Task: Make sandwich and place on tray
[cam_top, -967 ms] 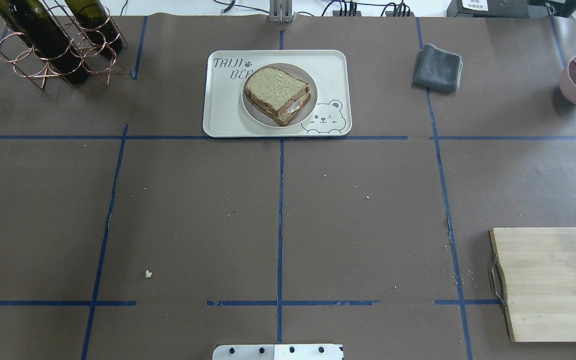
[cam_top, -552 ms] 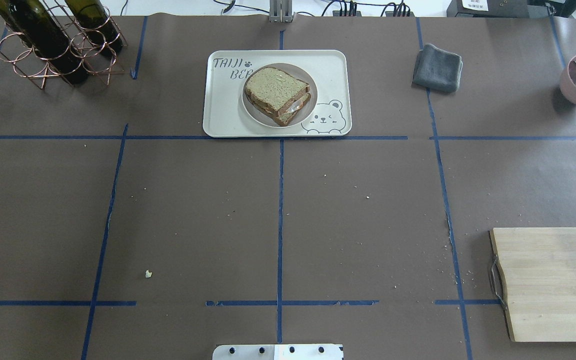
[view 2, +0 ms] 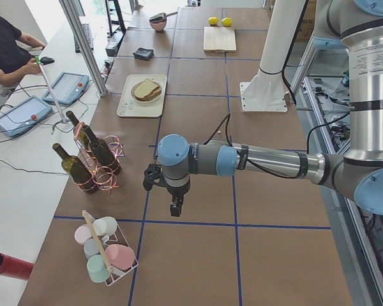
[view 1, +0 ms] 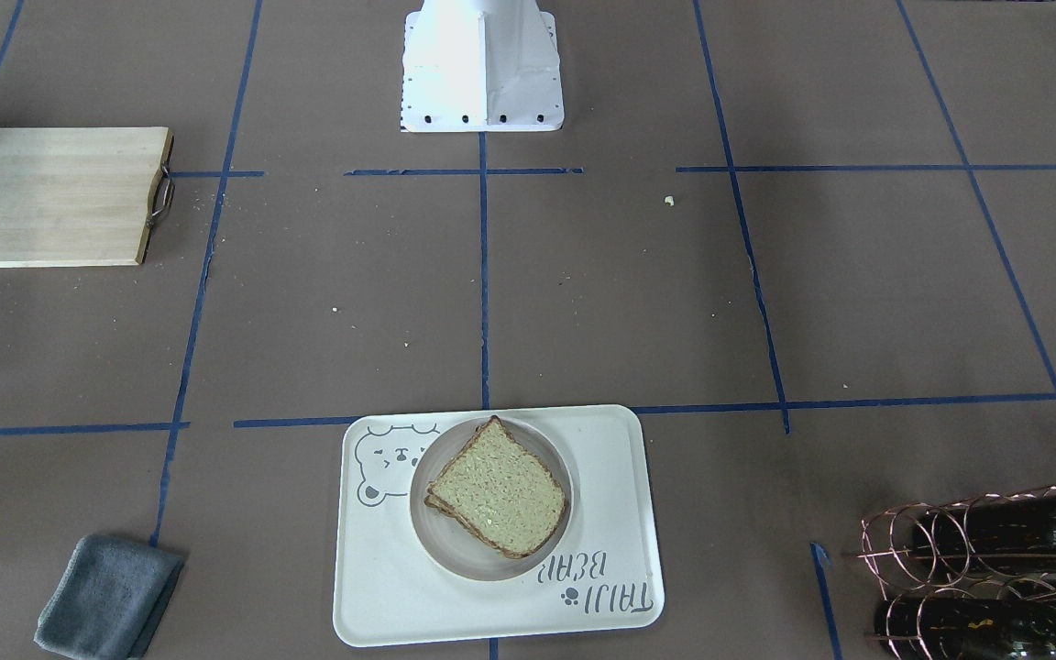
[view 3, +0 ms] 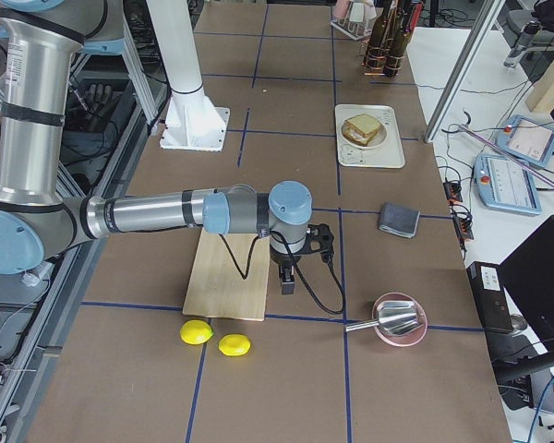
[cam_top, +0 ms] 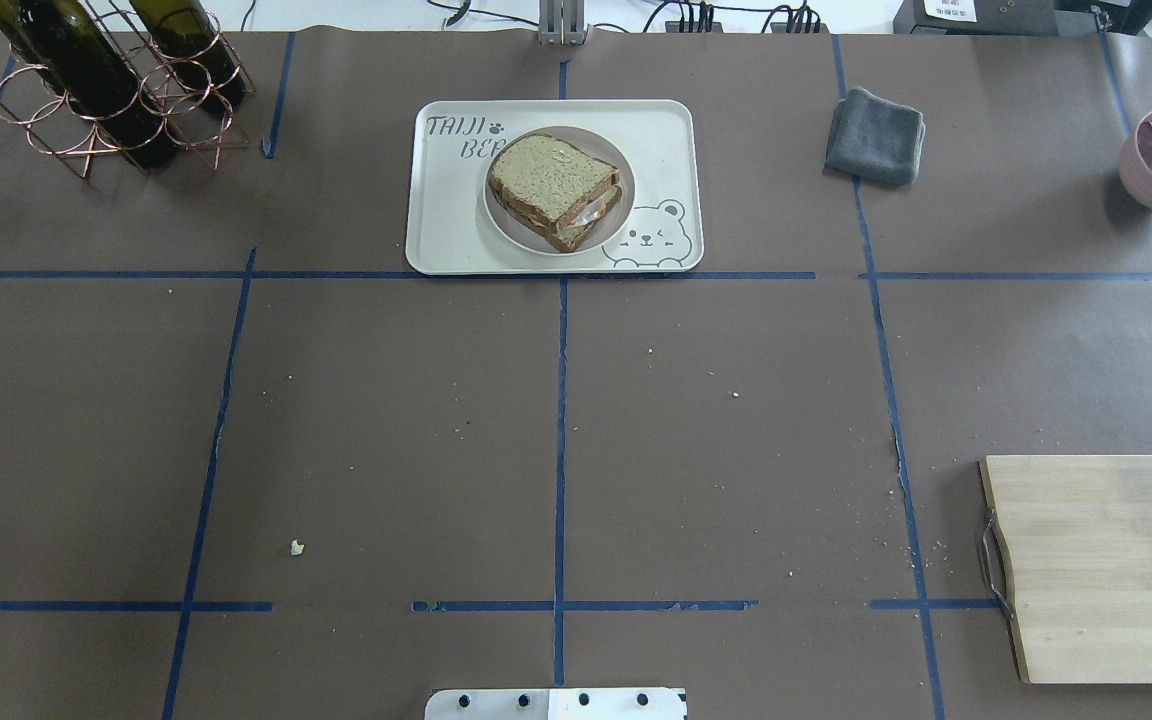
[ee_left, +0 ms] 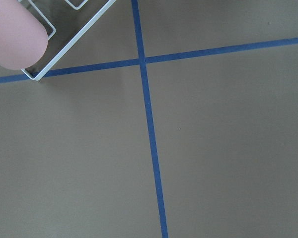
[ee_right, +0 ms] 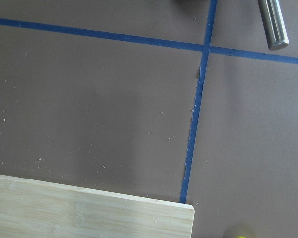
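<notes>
I see one sandwich (cam_top: 551, 180) on one plate (cam_top: 510, 229) on one tray (cam_top: 444, 215); whether my left gripper (view 2: 176, 206) and right gripper (view 3: 287, 279) are clenched, I cannot tell.

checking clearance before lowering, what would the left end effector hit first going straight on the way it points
It points straight down, so the left end effector would probably meet the bare table paper first, near a blue tape cross; the cup basket sits aside.

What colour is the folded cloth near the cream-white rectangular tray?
The folded cloth is dark grey, seen best in the overhead exterior view.
</notes>
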Controlling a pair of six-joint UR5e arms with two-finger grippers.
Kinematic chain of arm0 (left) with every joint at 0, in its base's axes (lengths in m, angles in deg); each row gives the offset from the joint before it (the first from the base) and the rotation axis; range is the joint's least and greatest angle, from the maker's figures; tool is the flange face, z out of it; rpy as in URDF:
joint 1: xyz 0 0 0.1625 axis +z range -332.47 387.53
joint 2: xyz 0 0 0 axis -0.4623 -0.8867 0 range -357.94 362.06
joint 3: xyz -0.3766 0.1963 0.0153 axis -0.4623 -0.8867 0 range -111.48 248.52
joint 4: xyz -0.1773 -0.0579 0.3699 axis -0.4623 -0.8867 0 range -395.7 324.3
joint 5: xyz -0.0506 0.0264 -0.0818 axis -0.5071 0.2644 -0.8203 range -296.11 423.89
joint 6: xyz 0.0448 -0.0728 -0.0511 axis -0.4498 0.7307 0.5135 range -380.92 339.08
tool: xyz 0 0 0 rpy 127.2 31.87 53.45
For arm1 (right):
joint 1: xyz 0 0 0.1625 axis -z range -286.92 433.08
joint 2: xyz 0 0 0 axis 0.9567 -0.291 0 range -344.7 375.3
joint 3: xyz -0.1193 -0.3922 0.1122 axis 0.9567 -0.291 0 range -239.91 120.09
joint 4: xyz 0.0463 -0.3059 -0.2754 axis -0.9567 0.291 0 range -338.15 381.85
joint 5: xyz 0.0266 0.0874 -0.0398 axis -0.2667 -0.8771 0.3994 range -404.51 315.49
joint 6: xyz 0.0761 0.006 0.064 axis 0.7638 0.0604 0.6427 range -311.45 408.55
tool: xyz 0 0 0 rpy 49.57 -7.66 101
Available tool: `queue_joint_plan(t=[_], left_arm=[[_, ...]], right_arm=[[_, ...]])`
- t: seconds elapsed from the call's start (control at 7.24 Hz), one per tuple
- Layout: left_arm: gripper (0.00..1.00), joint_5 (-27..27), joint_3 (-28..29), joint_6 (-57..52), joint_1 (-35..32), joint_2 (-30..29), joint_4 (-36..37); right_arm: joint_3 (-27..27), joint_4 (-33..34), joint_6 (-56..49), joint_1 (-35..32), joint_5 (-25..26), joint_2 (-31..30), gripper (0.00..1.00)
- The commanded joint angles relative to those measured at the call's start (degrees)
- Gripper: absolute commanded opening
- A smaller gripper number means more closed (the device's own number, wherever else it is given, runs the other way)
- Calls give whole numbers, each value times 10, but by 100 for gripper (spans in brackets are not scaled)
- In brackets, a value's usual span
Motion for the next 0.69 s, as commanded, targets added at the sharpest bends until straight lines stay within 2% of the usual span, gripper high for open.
queue_joint_plan(t=[0.0,0.55], left_arm=[[100,2,2,-2,-6,-1,4],[100,2,4,-5,-7,3,3]], right_arm=[[-2,0,0,0,-3,0,100],[-1,0,1,0,-5,-1,100]])
